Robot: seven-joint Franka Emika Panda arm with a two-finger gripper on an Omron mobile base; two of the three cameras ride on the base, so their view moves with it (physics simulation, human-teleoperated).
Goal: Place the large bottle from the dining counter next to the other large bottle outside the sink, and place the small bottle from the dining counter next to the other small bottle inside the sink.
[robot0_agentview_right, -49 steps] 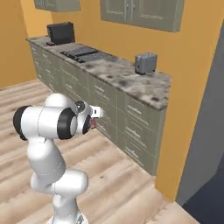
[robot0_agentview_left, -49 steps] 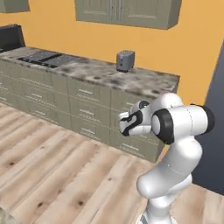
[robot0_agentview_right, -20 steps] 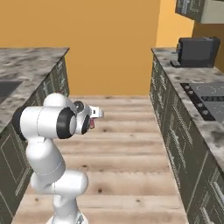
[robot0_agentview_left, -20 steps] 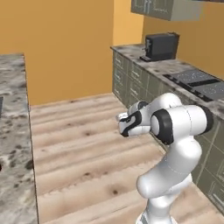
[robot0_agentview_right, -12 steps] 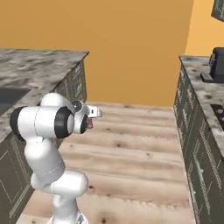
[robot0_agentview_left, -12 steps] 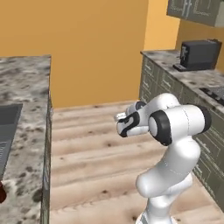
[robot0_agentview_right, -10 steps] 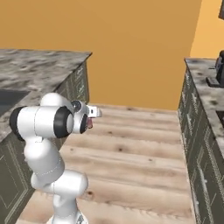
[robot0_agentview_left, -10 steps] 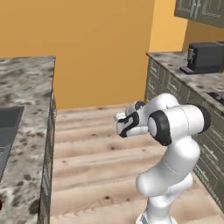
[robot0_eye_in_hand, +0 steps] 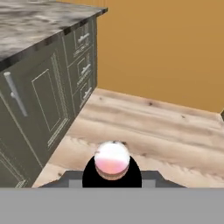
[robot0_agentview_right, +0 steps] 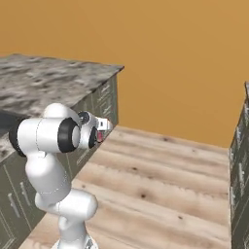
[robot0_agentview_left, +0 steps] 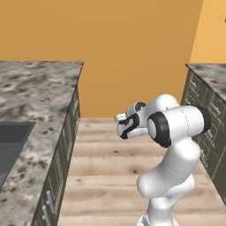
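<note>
Gripping a bottle (robot0_eye_in_hand: 112, 161): claw (robot0_eye_in_hand: 112, 176) clenched on its dark body, pale pinkish top facing the hand camera. Can't tell which of the 2 task bottles it is. Claw (robot0_agentview_left: 125, 129) hangs over the wood floor (robot0_agentview_left: 110, 176). Stone counter (robot0_agentview_left: 39, 88) on the left, sink (robot0_agentview_left: 13, 141) set into it, well apart from the bottle.

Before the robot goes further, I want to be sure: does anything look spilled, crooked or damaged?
Nothing stands out. The wooden floor shows no spill, the cabinet doors under the stone counter are shut and straight, and the claw is shut on a dark round object with a pale pink top.
</note>
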